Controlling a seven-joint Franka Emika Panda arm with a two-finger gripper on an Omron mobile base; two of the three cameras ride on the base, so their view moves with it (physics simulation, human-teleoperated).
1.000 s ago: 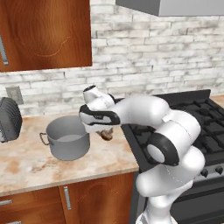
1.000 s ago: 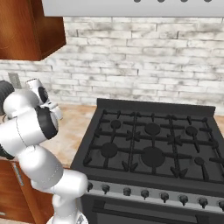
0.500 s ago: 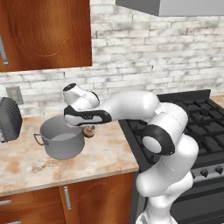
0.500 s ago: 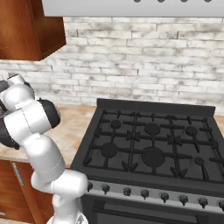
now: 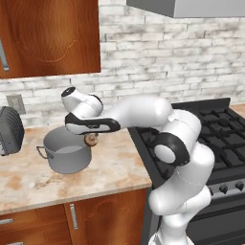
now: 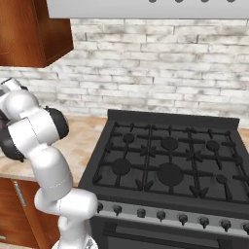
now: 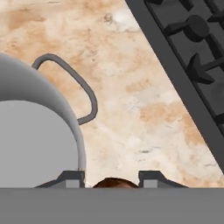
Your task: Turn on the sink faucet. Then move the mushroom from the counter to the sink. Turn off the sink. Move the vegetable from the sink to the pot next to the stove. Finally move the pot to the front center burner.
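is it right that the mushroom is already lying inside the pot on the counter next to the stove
Not quite. The mushroom is not in the pot yet: it sits between the jaws of the gripper, at the pot's rim on the stove side. The left base view shows this. The pot does stand on the counter next to the stove.

left base: rear-left, forward-down | right base: rear-right | hand: close, downward | shared: stove (image 6: 170, 165), counter (image 5: 115, 167)

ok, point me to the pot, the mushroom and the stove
pot (image 5: 67, 160): left base view, on its grey side wall.
mushroom (image 5: 91, 139): left base view, on its brown cap under the gripper.
stove (image 6: 168, 172): right base view, on the front center burner.
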